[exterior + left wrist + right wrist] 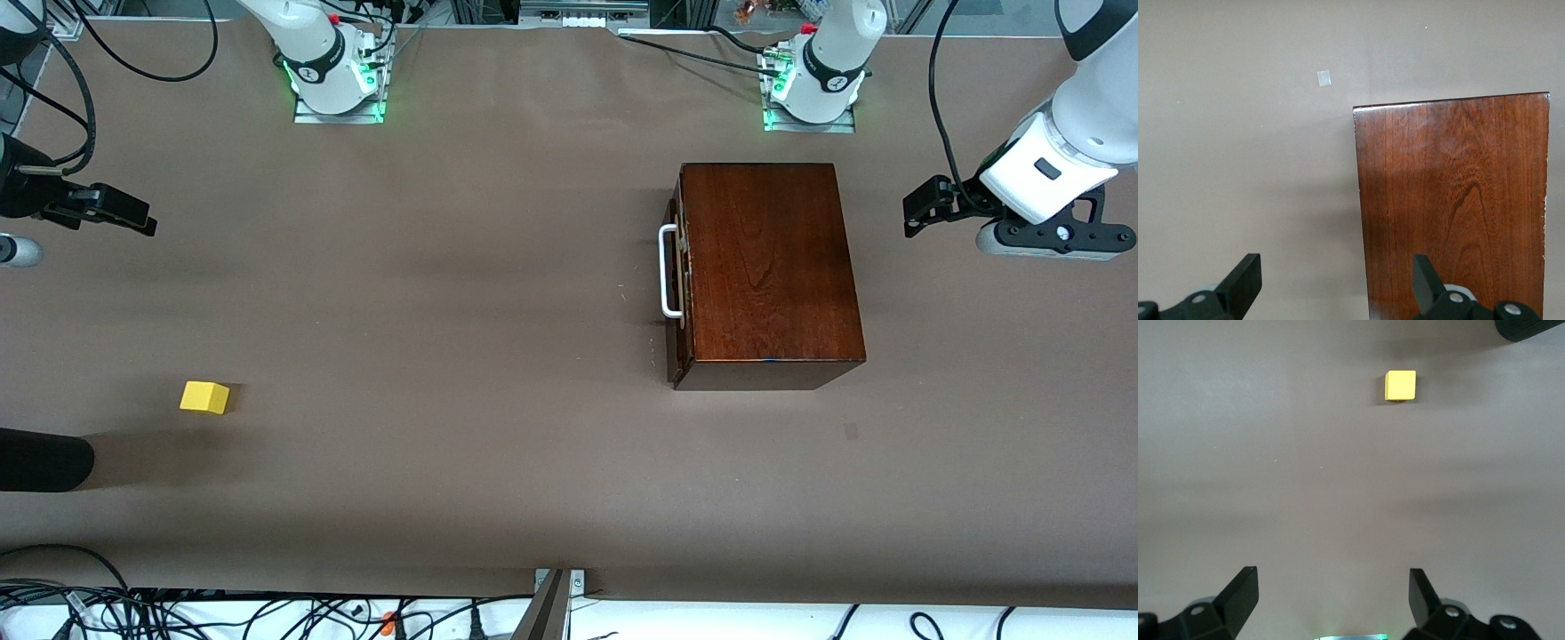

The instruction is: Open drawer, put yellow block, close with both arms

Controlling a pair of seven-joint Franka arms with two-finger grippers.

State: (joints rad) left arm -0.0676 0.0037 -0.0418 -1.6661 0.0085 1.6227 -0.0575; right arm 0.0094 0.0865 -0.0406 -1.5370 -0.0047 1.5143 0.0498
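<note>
The dark reddish-brown wooden box (769, 267) stands toward the left arm's end of the table, its drawer shut, the white bar handle (667, 271) facing the right arm's end. The box top also shows in the left wrist view (1455, 200). The yellow block (204, 397) lies on the table toward the right arm's end, nearer the front camera; it also shows in the right wrist view (1400, 385). My left gripper (925, 206) is open and empty, in the air beside the box. My right gripper (120, 212) is open and empty at the table's edge.
A small pale tape patch (851, 431) lies on the table nearer the front camera than the box. A black rounded object (44, 460) juts in at the right arm's end near the block. Cables run along the front edge.
</note>
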